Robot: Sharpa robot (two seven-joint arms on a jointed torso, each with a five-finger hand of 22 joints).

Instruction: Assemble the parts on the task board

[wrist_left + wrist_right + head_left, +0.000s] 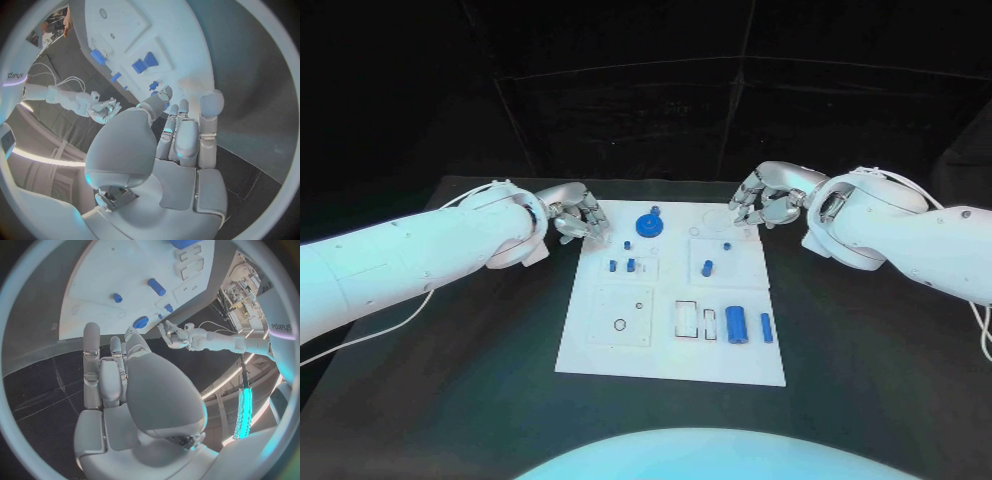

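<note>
Looking down from the head view, you have the left hand [574, 217] at the upper left of centre, at the task board's [596, 345] far left corner, fingers apart and grasping nothing; its own wrist view shows the fingers [211, 107] partly bent, with their tips over the white board. Moving right, the white task board lies in the middle of the frame. Near its top edge sits a round blue gear-like part [651, 222], and below it a cluster of small blue pegs [630, 265], with another short blue peg [708, 267] to their right. Lower on the board you see a small black ring [619, 325] in a square recess at the left, then a rectangular frame outline [685, 318], a smaller rectangular outline [710, 326], a stout blue cylinder [737, 325] and a slimmer blue pin [766, 327], all lying side by side. Further right, the right hand [769, 203] hovers at the board's far right corner, fingers partly curled and only a little open, holding nothing; its wrist view shows the fingers [92, 340] over the dark table just short of the board.
</note>
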